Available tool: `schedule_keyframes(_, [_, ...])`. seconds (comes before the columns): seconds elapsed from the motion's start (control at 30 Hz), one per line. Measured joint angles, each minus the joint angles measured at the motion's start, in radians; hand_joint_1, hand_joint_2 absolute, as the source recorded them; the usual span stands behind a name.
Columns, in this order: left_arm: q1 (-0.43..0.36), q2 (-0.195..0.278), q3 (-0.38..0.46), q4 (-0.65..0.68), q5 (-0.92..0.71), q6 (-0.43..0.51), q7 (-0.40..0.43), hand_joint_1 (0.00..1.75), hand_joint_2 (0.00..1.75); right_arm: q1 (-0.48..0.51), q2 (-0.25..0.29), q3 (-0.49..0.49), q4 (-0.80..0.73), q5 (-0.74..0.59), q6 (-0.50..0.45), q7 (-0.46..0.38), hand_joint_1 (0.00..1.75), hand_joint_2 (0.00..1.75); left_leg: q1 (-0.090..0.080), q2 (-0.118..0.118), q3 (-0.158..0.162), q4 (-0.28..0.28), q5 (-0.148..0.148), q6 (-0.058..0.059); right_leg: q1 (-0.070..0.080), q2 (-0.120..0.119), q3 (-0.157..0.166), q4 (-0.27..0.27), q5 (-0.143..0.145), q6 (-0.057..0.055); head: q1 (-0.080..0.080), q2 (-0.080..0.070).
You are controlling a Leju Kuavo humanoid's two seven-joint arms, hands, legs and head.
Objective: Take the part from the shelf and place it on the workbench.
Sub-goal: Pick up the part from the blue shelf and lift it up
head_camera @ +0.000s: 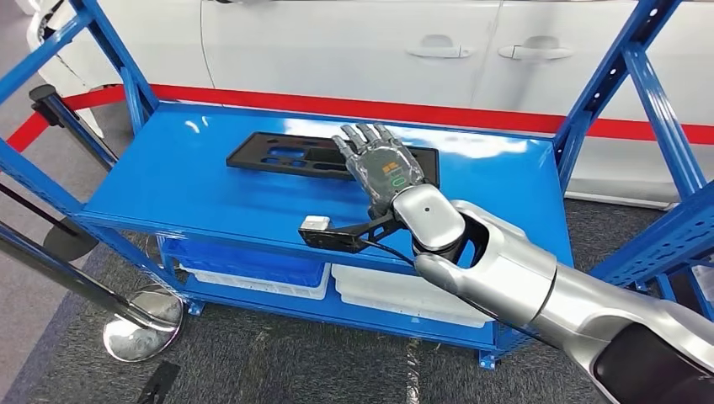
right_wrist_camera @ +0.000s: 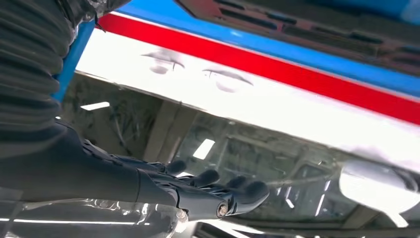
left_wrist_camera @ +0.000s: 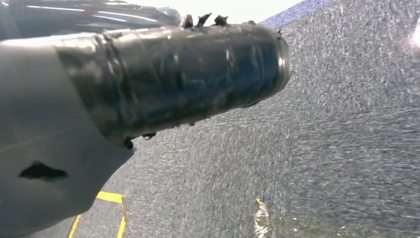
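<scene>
Fingers: right hand (head_camera: 383, 168) has its fingers (head_camera: 364, 135) straight and spread, holding nothing, stretched flat above the part's near right end.
Part: flat black tray-like part (head_camera: 286, 156) with cut-outs, lying on the blue shelf (head_camera: 185, 177).
Long axis: runs left to right along the shelf, parallel to its back edge, left end a little farther.
Left hand: cannot tell its state from the left wrist view.
Behind: white car (head_camera: 354, 50) beyond a red barrier band (head_camera: 253, 99).
</scene>
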Motion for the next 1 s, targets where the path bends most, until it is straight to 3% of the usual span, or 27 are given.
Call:
schedule_keyframes(0.07, [0.002,0.000,0.000,0.000,-0.001,0.000,0.000,0.00,0.00,0.008,0.001,0.005,0.005,0.000,0.011,-0.005,0.00,1.75,-0.003,0.000,-0.060,0.060,-0.006,0.002,0.006,0.002,0.014,0.000,-0.012,-0.004,0.000,0.000])
schedule_keyframes(0.1, [0.003,0.000,0.000,0.000,-0.001,0.000,0.000,0.00,0.00,0.011,0.001,0.007,0.007,0.000,0.015,-0.008,0.00,1.75,-0.005,0.000,-0.067,0.041,0.020,0.006,0.009,0.004,0.023,0.000,-0.018,-0.005,0.000,0.000])
schedule_keyframes(0.2, [0.004,0.000,0.001,0.000,-0.002,0.000,0.000,0.00,0.00,0.014,0.005,0.011,0.014,0.000,0.022,-0.015,0.00,1.75,-0.016,0.000,-0.029,-0.120,0.145,0.029,0.014,0.006,0.048,-0.002,-0.036,-0.003,0.001,0.000])
schedule_keyframes(0.27, [0.003,0.000,0.001,0.001,-0.002,0.000,0.000,0.00,0.00,0.015,0.008,0.014,0.017,0.000,0.024,-0.016,0.00,1.75,-0.024,0.001,-0.006,-0.189,0.166,0.039,0.016,0.008,0.052,-0.004,-0.043,0.004,-0.002,0.000])
schedule_keyframes(0.37, [0.003,0.001,0.004,0.001,-0.003,0.000,0.000,0.00,0.00,0.017,0.011,0.018,0.023,-0.001,0.027,-0.016,0.00,1.75,-0.023,0.001,0.010,-0.214,0.165,0.043,0.017,0.006,0.056,-0.005,-0.054,0.022,-0.006,0.000])
schedule_keyframes(0.43, [0.002,0.001,0.007,0.002,-0.003,-0.001,0.000,0.00,0.00,0.015,0.011,0.019,0.027,-0.002,0.032,-0.017,0.00,1.75,-0.016,0.001,0.023,-0.228,0.164,0.050,0.016,0.004,0.038,0.039,-0.082,0.033,-0.003,0.000])
schedule_keyframes(0.5, [0.000,0.000,0.008,0.002,-0.003,-0.001,0.000,0.00,0.00,0.018,0.011,0.021,0.031,-0.004,0.041,-0.020,0.00,1.75,-0.015,0.001,0.033,-0.232,0.160,0.058,0.010,0.003,-0.023,0.155,-0.128,0.042,0.000,0.000])
schedule_keyframes(0.57, [0.000,0.000,0.009,0.002,-0.004,-0.001,0.000,0.00,0.00,0.027,0.011,0.025,0.036,-0.009,0.047,-0.026,0.00,1.75,-0.014,0.001,0.038,-0.230,0.153,0.061,0.002,0.003,-0.081,0.241,-0.140,0.050,0.000,0.000])
schedule_keyframes(0.6, [0.000,0.000,0.010,0.002,-0.005,-0.002,0.000,0.00,0.00,0.031,0.011,0.027,0.039,-0.012,0.049,-0.030,0.00,1.75,-0.013,0.000,0.041,-0.228,0.148,0.059,-0.002,0.002,-0.087,0.235,-0.118,0.054,0.000,0.000])
schedule_keyframes(0.63, [0.000,0.000,0.011,0.002,-0.007,-0.002,0.000,0.00,0.00,0.033,0.012,0.027,0.041,-0.016,0.053,-0.032,0.00,1.75,-0.011,-0.001,0.044,-0.224,0.143,0.056,-0.006,0.002,-0.075,0.193,-0.083,0.057,0.000,0.000])
schedule_keyframes(0.67, [0.000,-0.001,0.013,0.002,-0.008,-0.002,0.000,0.00,0.00,0.032,0.013,0.027,0.043,-0.020,0.058,-0.034,0.00,1.75,-0.009,-0.002,0.046,-0.219,0.137,0.051,-0.010,0.000,-0.054,0.131,-0.045,0.058,0.001,0.000])
schedule_keyframes(0.73, [0.000,-0.001,0.016,0.002,-0.010,-0.002,0.000,0.00,0.00,0.030,0.018,0.028,0.046,-0.029,0.072,-0.037,0.00,1.75,-0.010,-0.004,0.044,-0.207,0.126,0.039,-0.008,-0.001,-0.012,0.033,-0.007,0.056,0.000,0.000])
schedule_keyframes(0.8, [-0.001,-0.002,0.017,0.002,-0.010,-0.002,0.000,0.00,0.00,0.031,0.024,0.031,0.049,-0.039,0.087,-0.044,0.00,1.75,-0.011,-0.003,0.041,-0.203,0.122,0.027,-0.002,0.000,-0.001,0.010,-0.011,0.047,0.000,0.000])
schedule_keyframes(0.9, [-0.001,-0.005,0.020,0.002,-0.012,-0.002,-0.001,0.00,0.00,0.031,0.033,0.036,0.055,-0.055,0.100,-0.054,0.00,1.75,-0.007,-0.002,0.038,-0.193,0.110,0.012,-0.005,0.000,0.008,-0.003,-0.009,0.028,-0.002,0.000])
schedule_keyframes(0.93, [-0.002,-0.005,0.021,0.002,-0.013,-0.002,-0.002,0.00,0.00,0.031,0.038,0.037,0.058,-0.061,0.100,-0.057,0.00,1.75,-0.006,-0.002,0.025,-0.164,0.093,0.008,-0.008,0.000,0.013,-0.008,-0.008,0.022,-0.005,0.000])
schedule_keyframes(1.0, [-0.002,-0.006,0.023,0.003,-0.016,-0.002,-0.001,0.00,0.00,0.033,0.050,0.041,0.064,-0.070,0.103,-0.064,0.00,1.75,-0.005,-0.002,-0.031,-0.048,0.042,0.002,-0.009,-0.001,0.020,-0.012,-0.009,0.013,-0.008,0.000])
